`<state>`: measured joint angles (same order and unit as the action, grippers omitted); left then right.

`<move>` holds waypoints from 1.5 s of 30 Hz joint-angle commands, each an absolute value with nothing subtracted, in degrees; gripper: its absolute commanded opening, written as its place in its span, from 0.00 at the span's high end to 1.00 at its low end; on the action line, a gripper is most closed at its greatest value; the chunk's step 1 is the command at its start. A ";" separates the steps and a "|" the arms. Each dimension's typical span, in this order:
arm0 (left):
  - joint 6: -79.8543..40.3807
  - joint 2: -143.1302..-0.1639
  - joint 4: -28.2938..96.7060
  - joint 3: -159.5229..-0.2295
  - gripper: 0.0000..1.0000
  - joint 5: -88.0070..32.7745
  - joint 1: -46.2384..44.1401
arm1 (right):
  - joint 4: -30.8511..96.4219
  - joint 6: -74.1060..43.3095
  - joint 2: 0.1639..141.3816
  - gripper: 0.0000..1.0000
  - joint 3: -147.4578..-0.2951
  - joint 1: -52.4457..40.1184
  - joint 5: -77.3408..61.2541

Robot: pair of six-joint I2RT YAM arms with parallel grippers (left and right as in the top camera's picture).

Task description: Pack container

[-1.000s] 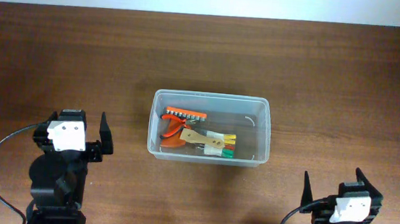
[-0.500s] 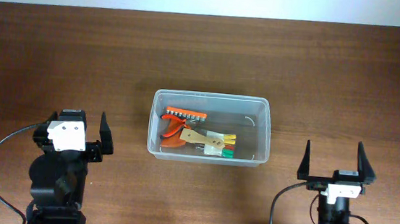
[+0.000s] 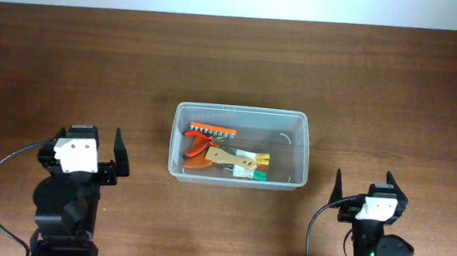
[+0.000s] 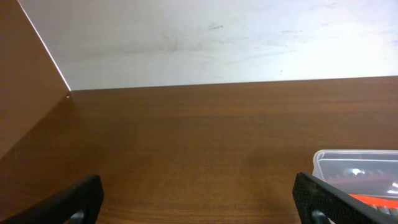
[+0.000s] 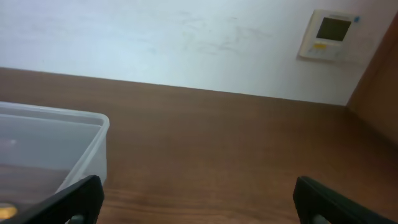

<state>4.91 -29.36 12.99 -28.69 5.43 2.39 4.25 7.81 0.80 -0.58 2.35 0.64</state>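
Note:
The clear plastic container (image 3: 241,111) sits in the middle of the table. Inside it lie orange-handled pliers (image 3: 199,151), an orange bit holder (image 3: 212,131) and a tan tool with yellow, white and green parts (image 3: 242,163). Its corner shows at the right edge of the left wrist view (image 4: 354,163) and at the left of the right wrist view (image 5: 93,121). My left gripper (image 3: 94,145) is open and empty at the front left, apart from the container. My right gripper (image 3: 368,186) is open and empty at the front right, just beyond the container's near right corner.
The brown wooden table (image 3: 397,93) runs back to a white wall (image 4: 217,37). A wall thermostat (image 5: 328,34) hangs at the upper right of the right wrist view. A brown side panel (image 4: 25,93) stands at the left.
My right arm has shifted and turned at the front right, and its fingers now point toward the back wall, to the right of the container. The left arm and the container's contents have not moved.

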 commanded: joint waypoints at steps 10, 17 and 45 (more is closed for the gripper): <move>5.67 -29.12 12.91 -28.21 0.01 5.65 2.42 | 4.51 -0.51 0.19 0.01 -0.32 1.78 3.29; 5.65 -29.12 12.91 -28.21 0.01 5.65 2.42 | 4.49 -0.51 0.21 0.01 -0.32 1.78 3.29; 4.78 -4.60 13.87 -14.04 0.01 -0.64 -5.48 | 4.49 -0.51 0.19 0.01 -0.32 1.78 3.29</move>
